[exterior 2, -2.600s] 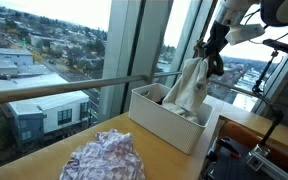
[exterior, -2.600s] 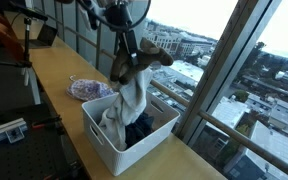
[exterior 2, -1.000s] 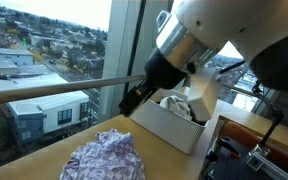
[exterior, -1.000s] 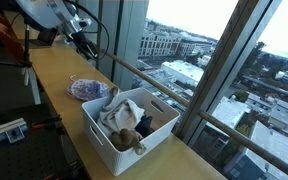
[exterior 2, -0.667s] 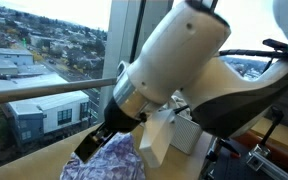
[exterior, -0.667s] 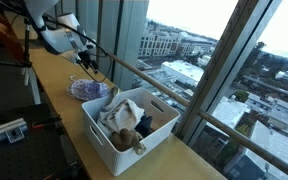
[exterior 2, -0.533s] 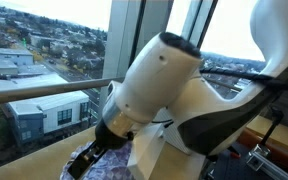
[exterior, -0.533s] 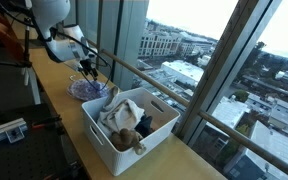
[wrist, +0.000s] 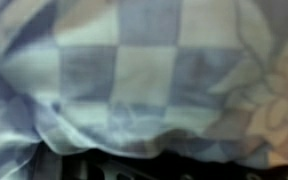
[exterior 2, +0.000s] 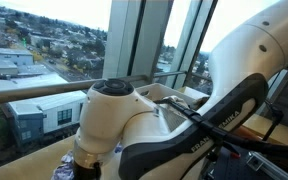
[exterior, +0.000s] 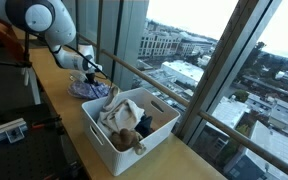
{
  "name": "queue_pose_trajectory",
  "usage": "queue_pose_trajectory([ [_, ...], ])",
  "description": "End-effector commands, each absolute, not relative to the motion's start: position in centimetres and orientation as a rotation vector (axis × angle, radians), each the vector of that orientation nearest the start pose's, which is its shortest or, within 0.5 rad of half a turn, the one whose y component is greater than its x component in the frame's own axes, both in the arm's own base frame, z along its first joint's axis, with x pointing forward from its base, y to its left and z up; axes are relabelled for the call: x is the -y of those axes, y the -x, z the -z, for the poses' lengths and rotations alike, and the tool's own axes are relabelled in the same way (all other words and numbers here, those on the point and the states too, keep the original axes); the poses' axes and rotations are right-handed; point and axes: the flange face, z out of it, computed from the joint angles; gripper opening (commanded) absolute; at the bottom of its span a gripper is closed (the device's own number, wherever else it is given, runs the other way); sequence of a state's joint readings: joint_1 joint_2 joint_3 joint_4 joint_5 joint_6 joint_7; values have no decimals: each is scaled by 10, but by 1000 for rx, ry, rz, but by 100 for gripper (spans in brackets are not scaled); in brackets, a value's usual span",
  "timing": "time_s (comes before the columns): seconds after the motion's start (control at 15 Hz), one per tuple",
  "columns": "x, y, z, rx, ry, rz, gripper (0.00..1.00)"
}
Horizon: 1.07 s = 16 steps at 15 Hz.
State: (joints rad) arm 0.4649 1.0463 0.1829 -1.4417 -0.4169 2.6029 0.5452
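A crumpled purple-and-white checked cloth (exterior: 82,91) lies on the wooden counter (exterior: 54,85) beside the window. My gripper (exterior: 91,78) is lowered onto its top, with the arm reaching in from the left. The fingers are too small there to read. In the wrist view the blurred checked cloth (wrist: 134,70) fills the picture and hides the jaws. In an exterior view the arm (exterior 2: 134,120) blocks most of the scene and only a sliver of the cloth (exterior 2: 62,171) shows at the lower left.
A white plastic basket (exterior: 156,138) stands just right of the cloth, holding a pale garment (exterior: 112,113), dark fabric and a brown soft toy (exterior: 130,139). A glass wall with a rail (exterior: 154,78) runs along the counter's far side. Grey equipment (exterior: 4,130) sits at the near left.
The arm has swung away from the basket and come down onto the checked cloth. The garment and toy that hung over the basket now lie inside it.
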Motion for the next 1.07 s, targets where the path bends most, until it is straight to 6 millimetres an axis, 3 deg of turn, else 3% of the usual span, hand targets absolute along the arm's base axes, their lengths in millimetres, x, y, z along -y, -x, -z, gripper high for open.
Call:
queue_pose_trajectory([
  [0.0, -433, -590, -67, 573, 3089, 196, 59],
  [0.27, -445, -594, -89, 577, 3073, 199, 30],
  [0.53, -447, -591, -139, 583, 3066, 270, 2],
  [0.8, -429, -589, -217, 566, 3080, 447, 0],
  [1.0, -399, -590, -277, 475, 3110, 626, 0],
])
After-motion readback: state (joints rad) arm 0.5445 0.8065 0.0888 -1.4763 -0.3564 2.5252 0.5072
